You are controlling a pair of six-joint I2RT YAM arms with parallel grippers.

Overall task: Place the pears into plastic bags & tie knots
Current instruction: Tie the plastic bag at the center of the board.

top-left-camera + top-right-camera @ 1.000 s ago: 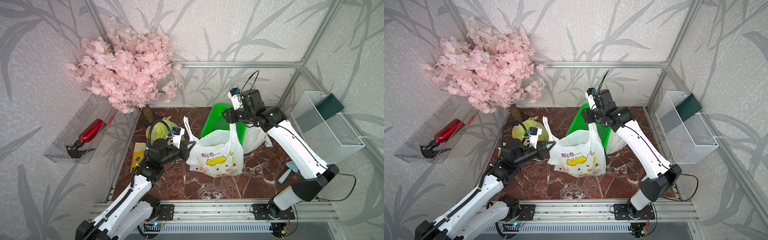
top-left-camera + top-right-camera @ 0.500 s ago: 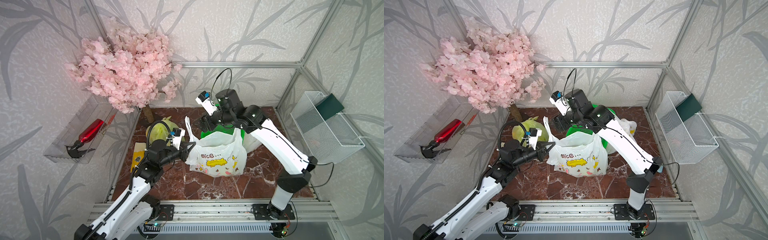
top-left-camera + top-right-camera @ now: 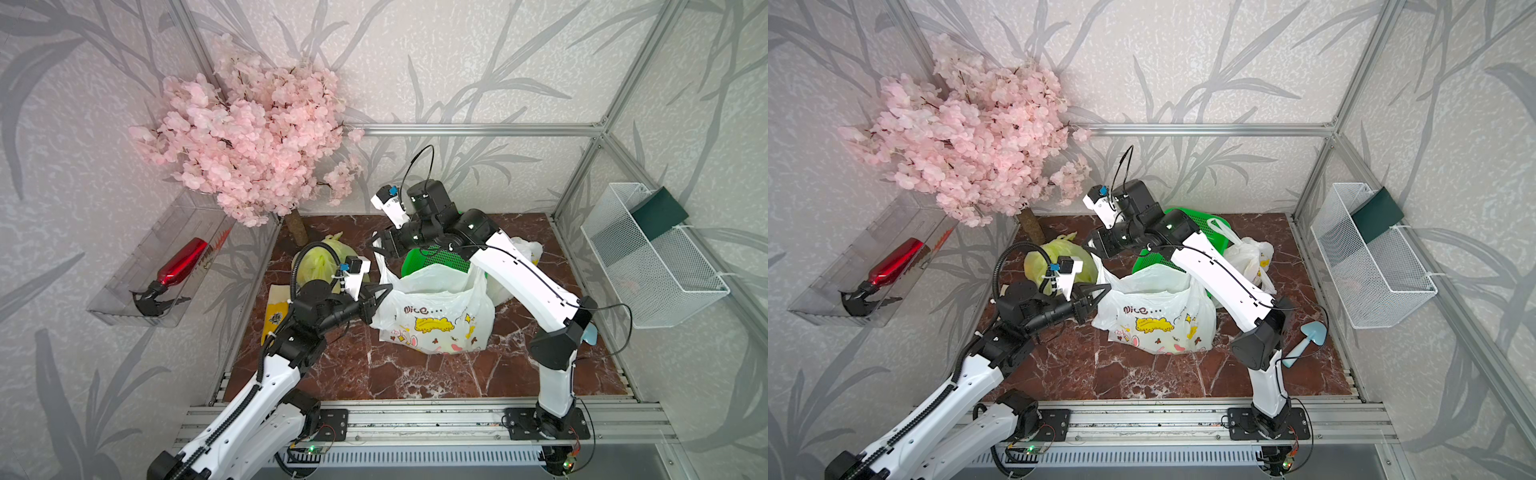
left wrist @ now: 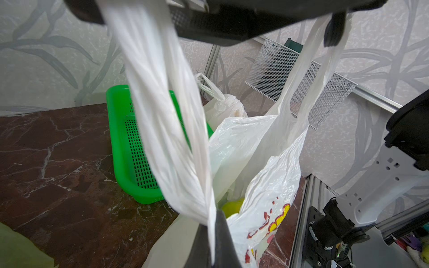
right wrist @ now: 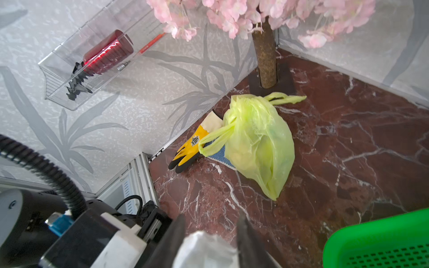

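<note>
White plastic, thin and slippery, is the worry here. The white bag (image 3: 436, 316) sits open-mouthed at the centre of the table (image 3: 415, 374), with the green basket (image 3: 440, 259) just behind it at 12 o'clock. At least one pear (image 4: 232, 206) shows yellow-green inside it.

The left gripper (image 3: 380, 293), at the bag's 9 o'clock, is clamped tight on a handle. The right gripper (image 5: 210, 222), at 11 o'clock, has its jaws drawn narrow around a bunch of the same plastic, though the bite looks shallow. In the left wrist view a band of film runs stretched between the two.

- A shallow bite could let the film slide out during the crossing for the knot, and the handle would drop.
- Pulling sideways rather than upward could tip the bag and roll pears out of the open mouth.
- Hard tension could tear the stretched film.
- The grippers work close together, so a wrap could knock them.
- The second handle may catch on the basket rim.
</note>
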